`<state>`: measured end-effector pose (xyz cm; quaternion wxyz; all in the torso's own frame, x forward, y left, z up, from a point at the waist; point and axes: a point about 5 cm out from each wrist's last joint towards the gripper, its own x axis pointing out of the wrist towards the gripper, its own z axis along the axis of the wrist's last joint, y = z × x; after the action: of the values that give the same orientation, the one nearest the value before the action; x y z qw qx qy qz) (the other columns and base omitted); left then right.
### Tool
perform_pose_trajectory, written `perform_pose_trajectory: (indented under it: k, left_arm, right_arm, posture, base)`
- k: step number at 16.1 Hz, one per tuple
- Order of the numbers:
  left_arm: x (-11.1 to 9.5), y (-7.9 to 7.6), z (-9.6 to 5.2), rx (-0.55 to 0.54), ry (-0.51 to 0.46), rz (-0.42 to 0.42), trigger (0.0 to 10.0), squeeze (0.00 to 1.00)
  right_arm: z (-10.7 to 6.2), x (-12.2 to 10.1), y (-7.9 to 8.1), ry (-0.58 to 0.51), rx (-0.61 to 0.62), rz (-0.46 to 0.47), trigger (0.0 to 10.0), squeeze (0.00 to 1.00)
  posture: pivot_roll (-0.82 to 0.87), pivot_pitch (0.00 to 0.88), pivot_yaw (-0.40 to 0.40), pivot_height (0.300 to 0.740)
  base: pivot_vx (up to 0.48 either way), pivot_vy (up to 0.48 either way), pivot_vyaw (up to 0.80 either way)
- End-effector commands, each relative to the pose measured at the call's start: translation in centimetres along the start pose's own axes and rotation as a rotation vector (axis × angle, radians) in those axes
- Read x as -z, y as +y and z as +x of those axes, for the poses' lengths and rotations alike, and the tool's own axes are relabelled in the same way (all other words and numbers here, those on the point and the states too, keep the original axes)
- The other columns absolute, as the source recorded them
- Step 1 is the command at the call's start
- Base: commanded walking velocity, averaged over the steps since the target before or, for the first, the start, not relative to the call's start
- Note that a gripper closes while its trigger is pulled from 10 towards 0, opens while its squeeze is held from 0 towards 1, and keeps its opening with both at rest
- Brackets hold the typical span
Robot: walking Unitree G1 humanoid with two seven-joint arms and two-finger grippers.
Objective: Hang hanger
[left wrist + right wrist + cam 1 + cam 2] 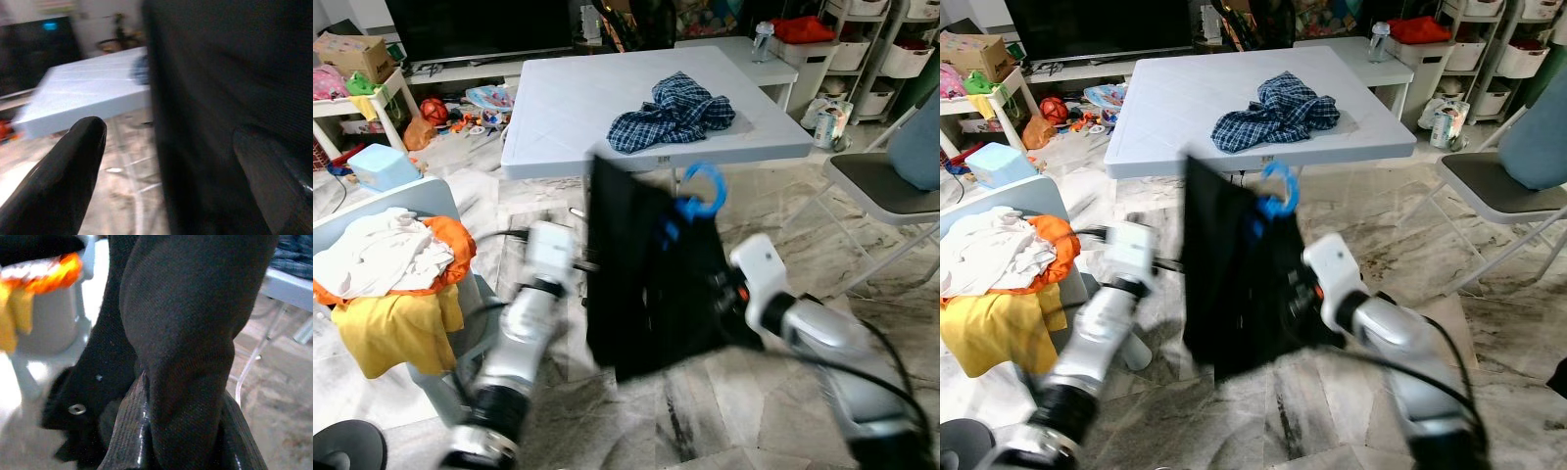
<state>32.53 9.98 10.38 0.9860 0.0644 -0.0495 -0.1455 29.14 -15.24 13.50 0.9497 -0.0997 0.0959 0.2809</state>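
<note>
Gripping the black garment [651, 279] on its blue hanger [701, 192], the right claw [181, 431] is closed; the left claw [166, 161] straddles the cloth's edge, open.

The black garment [651, 279] hangs between both arms, blocking the central path. Behind it, the white folding table [568, 108] carries a plaid shirt [671, 113]. The laundry basket [386, 269] obstructs the left; a folding chair [881, 181] obstructs the right. Bare marble floor [773, 211] lies between table and chair.
</note>
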Motion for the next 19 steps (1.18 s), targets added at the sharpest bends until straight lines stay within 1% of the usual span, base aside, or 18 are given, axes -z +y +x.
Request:
perform_pose_trajectory:
  k: [1, 3, 4, 5, 6, 7, 8, 9, 10, 11, 12, 14, 17, 18, 19]
  left_arm:
    - [-0.1, -0.2, -0.2, 0.036, -0.009, 0.006, 10.0, 0.00]
    - [-0.1, -0.9, -0.2, 0.090, -0.016, 0.003, 10.0, 0.00]
    - [-0.1, -1.2, -0.2, 0.117, -0.022, 0.008, 10.0, 0.98]
    - [-0.2, -1.3, -0.2, 0.118, -0.023, 0.017, 10.0, 1.00]
    - [-0.2, -1.3, -0.2, 0.118, -0.021, 0.013, 10.0, 1.00]
    - [-0.1, -1.4, -0.2, 0.119, -0.015, 0.010, 10.0, 1.00]
    - [0.0, -1.4, -0.2, 0.117, -0.010, 0.015, 10.0, 1.00]
    - [0.1, -1.5, -0.1, 0.117, -0.004, 0.022, 10.0, 0.00]
    - [0.1, -1.3, 0.1, 0.104, -0.007, 0.032, 10.0, 0.00]
    - [-0.1, -0.9, 0.3, 0.082, -0.009, 0.039, 10.0, 0.00]
    - [-0.2, -0.6, 0.5, 0.062, -0.013, 0.045, 10.0, 0.00]
    - [-0.4, 0.2, 0.7, 0.017, -0.026, 0.055, 10.0, 0.00]
    - [-0.1, 1.5, 0.5, -0.060, -0.005, 0.080, 10.0, 0.00]
    - [0.1, 2.2, 0.5, -0.097, 0.005, 0.089, 10.0, 0.00]
    - [0.2, 3.2, 0.4, -0.146, 0.010, 0.102, 10.0, 0.00]
  right_arm:
    - [0.1, -1.7, -0.4, -0.061, 0.016, 0.017, 10.0, 0.00]
    - [0.3, -2.2, 0.5, -0.079, -0.033, 0.038, 10.0, 0.00]
    - [0.3, -2.4, 0.8, -0.086, -0.055, 0.051, 10.0, 0.00]
    - [0.3, -2.6, 1.0, -0.095, -0.059, 0.069, 10.0, 0.00]
    - [0.3, -2.9, 1.1, -0.108, -0.061, 0.086, 10.0, 0.00]
    - [0.2, -3.5, 1.3, -0.137, -0.072, 0.131, 10.0, 0.00]
    - [0.2, -3.8, 1.5, -0.145, -0.083, 0.141, 10.0, 0.00]
    - [0.0, -4.2, 1.8, -0.154, -0.114, 0.147, 10.0, 0.00]
    - [-0.5, -4.7, 2.5, -0.155, -0.200, 0.129, 10.0, 0.00]
    - [-1.1, -4.9, 2.9, -0.145, -0.260, 0.115, 10.0, 0.00]
    - [-1.5, -4.9, 3.1, -0.139, -0.293, 0.108, 10.0, 0.00]
    - [-2.3, -4.5, 2.9, -0.105, -0.332, 0.080, 10.0, 0.00]
    - [-2.9, -3.7, 2.7, -0.057, -0.364, 0.044, 10.0, 0.00]
    - [-3.2, -3.4, 2.8, -0.029, -0.388, 0.026, 10.0, 0.00]
    - [-3.7, -2.9, 2.9, 0.007, -0.418, -0.006, 10.0, 0.00]
  posture:
    - [-0.18, 0.000, 0.019, 0.740]
    - [-0.18, 0.000, 0.020, 0.740]
    - [-0.18, 0.000, 0.018, 0.740]
    - [-0.18, 0.000, 0.018, 0.740]
    - [-0.18, 0.000, 0.019, 0.740]
    - [-0.19, 0.000, 0.020, 0.740]
    - [-0.19, 0.000, 0.022, 0.740]
    - [-0.19, 0.000, 0.022, 0.740]
    - [-0.20, 0.000, 0.025, 0.740]
    - [-0.20, 0.000, 0.025, 0.740]
    - [-0.20, 0.000, 0.024, 0.740]
    - [-0.21, 0.000, 0.025, 0.740]
    - [-0.21, 0.000, 0.026, 0.740]
    - [-0.21, 0.000, 0.026, 0.740]
    - [-0.20, 0.000, 0.026, 0.740]
  base:
    - [0.000, 0.000, 0.00]
    - [0.000, 0.000, 0.00]
    - [0.000, 0.000, 0.00]
    - [0.000, 0.000, 0.00]
    - [0.000, 0.000, 0.00]
    - [0.000, 0.000, 0.00]
    - [0.000, 0.000, 0.00]
    - [0.000, 0.000, 0.00]
    - [0.000, 0.000, 0.00]
    - [0.000, 0.000, 0.00]
    - [0.000, 0.000, 0.00]
    - [0.000, 0.000, 0.00]
    - [0.000, 0.000, 0.00]
    - [0.000, 0.000, 0.00]
    - [0.000, 0.000, 0.00]
